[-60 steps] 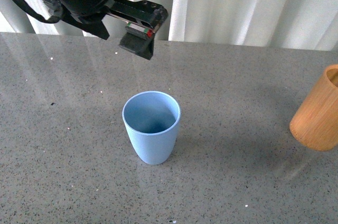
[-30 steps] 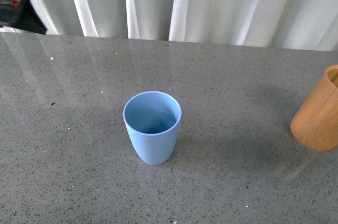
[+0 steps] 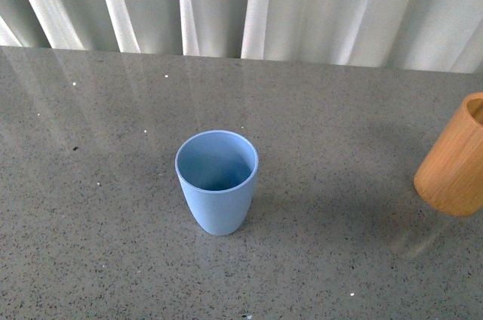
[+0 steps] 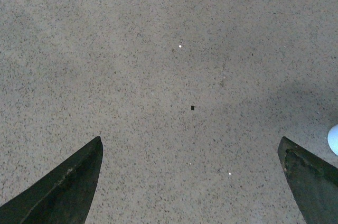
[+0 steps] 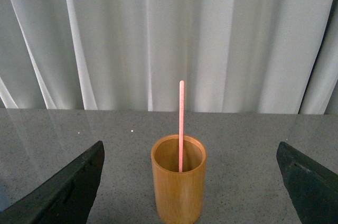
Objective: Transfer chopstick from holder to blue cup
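The blue cup (image 3: 216,182) sits around the middle of the worktop (image 3: 90,207). The wooden holder (image 3: 453,165) is way over at the right edge, partly cut off in the front view. The chopstick (image 5: 181,123) is standing upright inside the holder. The right gripper (image 5: 190,145) faces it, fingers spread wide and not touching it. The left gripper (image 4: 190,142) is spread wide too, over bare worktop.

The chopstick (image 5: 181,123) is standing upright in the holder (image 5: 178,197) at frame centre, between the wide-spread fingers (image 5: 63,192) of the right gripper (image 5: 190,143).
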You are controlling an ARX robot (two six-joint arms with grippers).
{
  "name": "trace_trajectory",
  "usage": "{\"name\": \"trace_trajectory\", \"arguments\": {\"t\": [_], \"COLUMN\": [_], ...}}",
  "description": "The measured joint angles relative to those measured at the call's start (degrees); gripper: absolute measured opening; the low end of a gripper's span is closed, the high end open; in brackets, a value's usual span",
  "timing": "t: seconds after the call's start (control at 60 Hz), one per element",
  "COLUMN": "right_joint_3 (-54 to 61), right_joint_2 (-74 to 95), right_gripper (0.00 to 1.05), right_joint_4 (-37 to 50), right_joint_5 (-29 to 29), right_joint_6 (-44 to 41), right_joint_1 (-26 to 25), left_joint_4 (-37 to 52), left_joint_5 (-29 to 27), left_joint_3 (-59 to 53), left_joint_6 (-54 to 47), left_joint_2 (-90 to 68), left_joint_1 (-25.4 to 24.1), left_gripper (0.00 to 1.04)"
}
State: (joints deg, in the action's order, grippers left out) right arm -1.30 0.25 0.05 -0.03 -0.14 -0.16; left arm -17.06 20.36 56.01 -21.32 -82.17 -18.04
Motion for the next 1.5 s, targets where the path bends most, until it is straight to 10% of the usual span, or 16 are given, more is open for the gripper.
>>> {"name": "trace_trajectory", "arguments": {"t": [0.25, 0.483, 0.983, 1.5], "right_joint_3": [0.0, 0.0, 0.0, 0.0], "right_joint_2": [0.0, 0.0, 0.0, 0.0], "right_gripper": [0.95, 0.95, 0.95, 0.95], "right_joint_4": [0.0, 0.0, 0.0, 0.0], "right_joint_5": [0.0, 0.0, 0.0, 0.0], "right_joint_6": [0.0, 0.0, 0.0, 0.0], "right_joint_1": [0.0, 0.0, 0.0, 0.0], "left_joint_4": [62.7, 62.2, 51.2, 39.6], "left_joint_5": [-4.0, -9.2, -20.0, -20.4], "left_joint_3": [-35.4, -44.2, -53.0, -55.0], "left_joint_6": [19.3, 21.0, 21.3, 21.4], "left_joint_2": [15.6, 24.5, 44.6, 59.7], "left_joint_1": [0.8, 6.6, 17.4, 18.0], "left_gripper": [0.46, 0.03, 0.04, 0.04]}}
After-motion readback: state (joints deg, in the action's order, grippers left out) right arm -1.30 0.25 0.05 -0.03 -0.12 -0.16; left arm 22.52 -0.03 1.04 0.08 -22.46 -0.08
